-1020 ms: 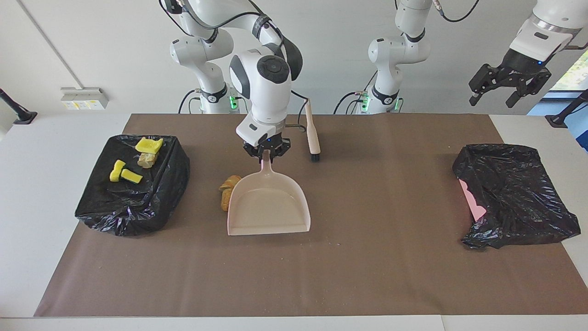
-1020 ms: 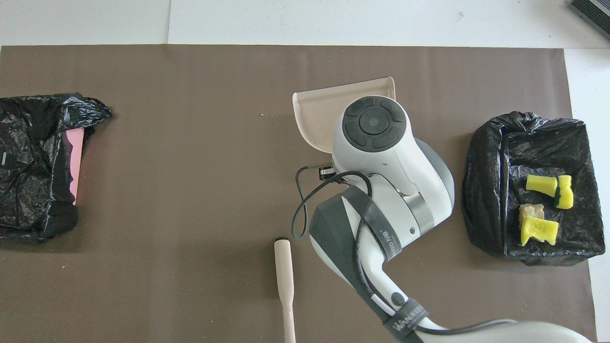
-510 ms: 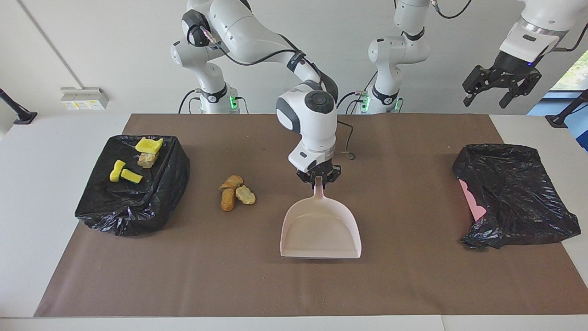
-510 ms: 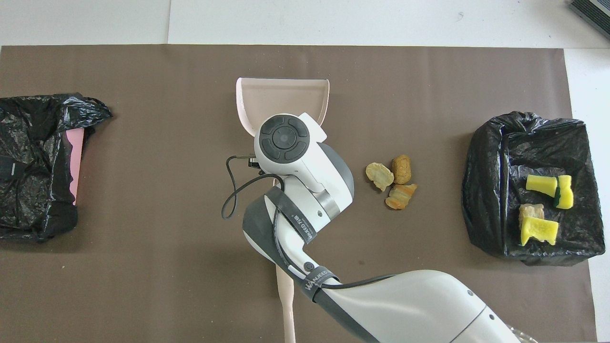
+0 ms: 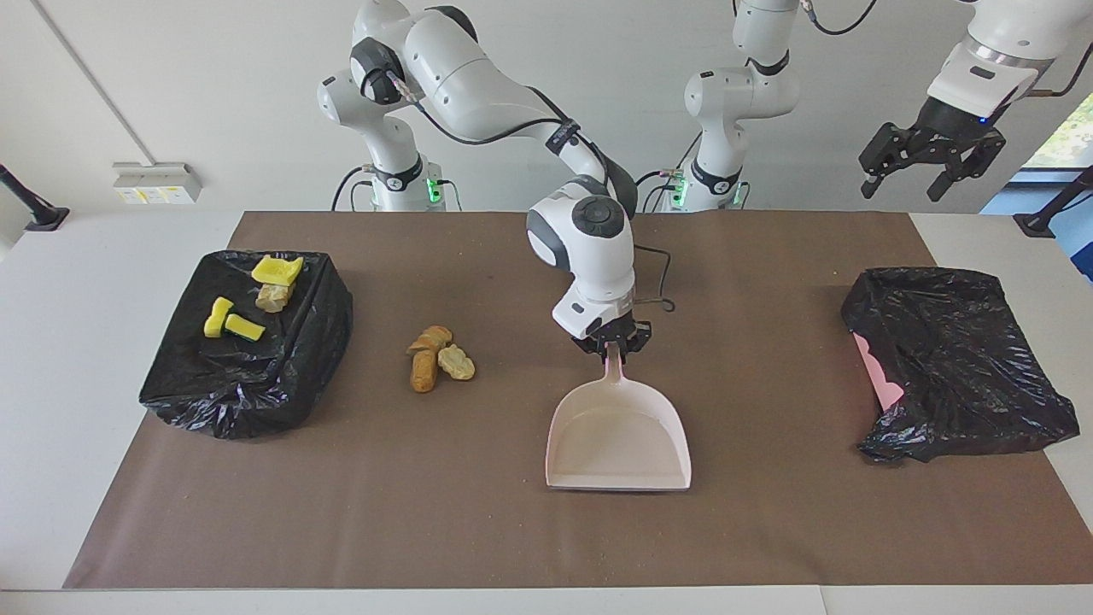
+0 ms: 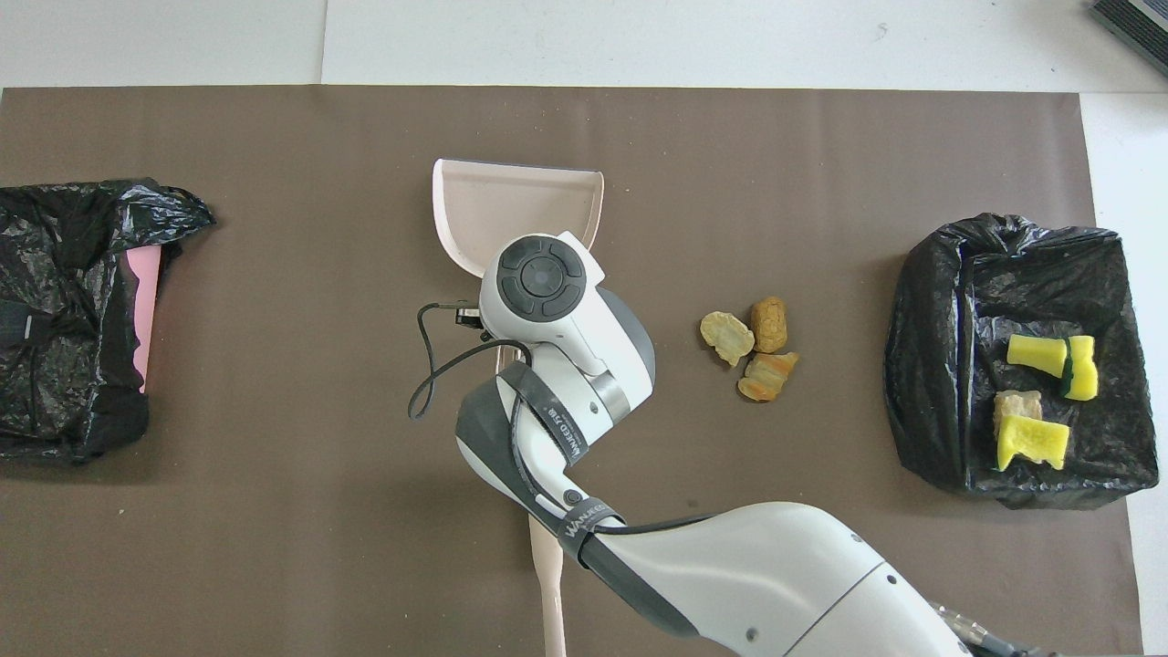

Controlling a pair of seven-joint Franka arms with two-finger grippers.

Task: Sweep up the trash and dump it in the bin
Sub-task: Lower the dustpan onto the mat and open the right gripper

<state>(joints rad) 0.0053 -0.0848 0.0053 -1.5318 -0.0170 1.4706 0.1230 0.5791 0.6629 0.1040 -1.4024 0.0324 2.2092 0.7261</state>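
Observation:
My right gripper (image 5: 611,345) is shut on the handle of the pale pink dustpan (image 5: 617,437), whose pan lies low on the brown mat with its mouth away from the robots. In the overhead view the wrist hides the gripper, and the pan (image 6: 511,203) shows past it. Three tan and brown bread-like trash chunks (image 5: 440,360) lie on the mat beside the dustpan, toward the right arm's end; they also show in the overhead view (image 6: 753,347). The black-bagged bin (image 5: 256,384) holds yellow sponge bits (image 5: 230,323) and one tan chunk. My left gripper (image 5: 903,186) waits open and raised at the left arm's end of the table.
A second black bag (image 5: 961,363) with a pink edge lies at the left arm's end of the mat. The pale brush handle (image 6: 547,584) lies close to the robots, partly under the right arm. A cable (image 5: 659,301) loops by the right wrist.
My right gripper carried the dustpan away from the bread chunks, toward the left arm's end and farther from the robots, uncovering all three chunks. The left gripper barely moved.

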